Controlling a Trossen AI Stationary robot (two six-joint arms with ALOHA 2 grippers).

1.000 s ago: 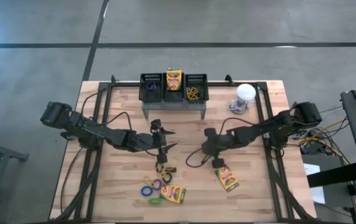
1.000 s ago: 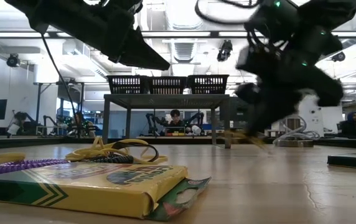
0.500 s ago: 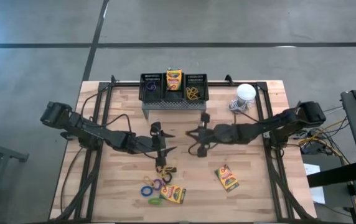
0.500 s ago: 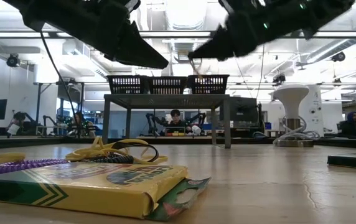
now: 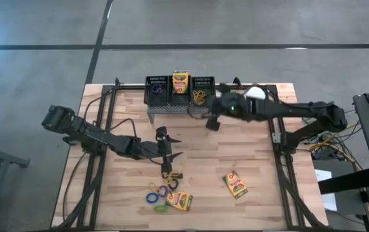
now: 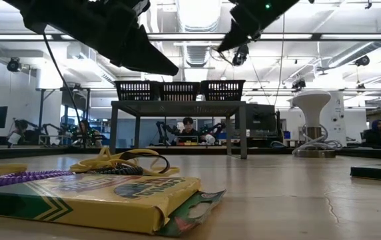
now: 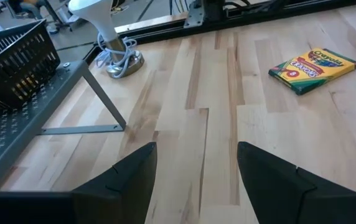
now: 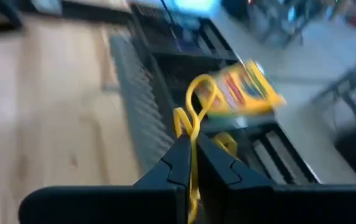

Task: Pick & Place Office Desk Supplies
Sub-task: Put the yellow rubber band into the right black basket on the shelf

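Three black mesh bins (image 5: 180,86) stand in a row on a grey perforated stand at the table's far side. The middle bin holds an upright crayon box (image 5: 180,82), the left one a purple loop (image 5: 156,91), and the right one yellow loops (image 5: 199,96). Two more crayon boxes (image 5: 235,184) (image 5: 179,201) lie flat on the near half of the table, beside a heap of coloured loops (image 5: 160,189). My left gripper (image 5: 171,147) is open and hovers over bare wood on the far side of that heap. My right gripper (image 5: 211,123) is raised at the stand's right front corner and is shut on a yellow loop (image 8: 198,102). My right gripper pinches the yellow loop between its two fingers (image 8: 177,155). A strand (image 8: 193,180) runs back between the fingers, and the free part (image 8: 193,93) stands out past the fingertips. The loop is lifted clear of the table, in front of the bins.
A white round-topped object (image 5: 254,96) with a coiled cable stands right of the stand. Black frame rails run along both sides of the table. Bare wood lies between the stand and the near crayon boxes (image 6: 90,197). People sit at desks in the room behind.
My right gripper has risen from beside the right-hand crayon box and swung toward the far edge, up to the stand's right front, staying shut on the yellow loop. The loop has been carried clear of the table.
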